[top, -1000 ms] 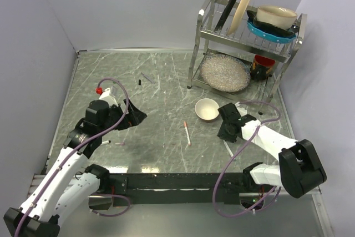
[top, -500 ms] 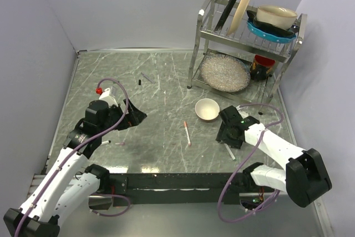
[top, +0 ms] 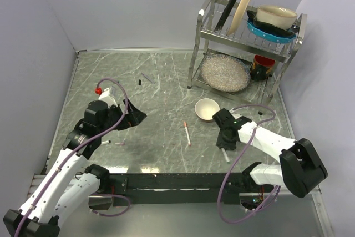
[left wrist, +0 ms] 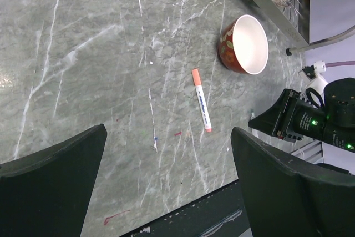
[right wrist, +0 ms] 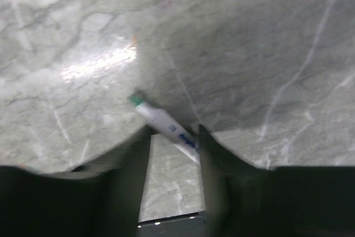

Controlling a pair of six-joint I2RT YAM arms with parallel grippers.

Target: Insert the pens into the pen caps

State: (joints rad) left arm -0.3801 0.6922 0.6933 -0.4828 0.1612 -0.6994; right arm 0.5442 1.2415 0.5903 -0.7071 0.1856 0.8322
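Lying near one bowl (top: 207, 109): one orange-ended pen (top: 187, 133), one green-tipped pen (right wrist: 163, 125).

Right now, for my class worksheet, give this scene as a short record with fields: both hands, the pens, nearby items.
left hand: open wide, nothing between its fingers, above the table
right hand: low over the table, fingers either side of a pen; grip unclear
green-tipped pen: white barrel, lying on the table, one end between the right hand's fingers
orange-ended pen: lying free, apart from the bowl
bowl: upright, red outside, white inside, empty
dish rack: far right, holding plates
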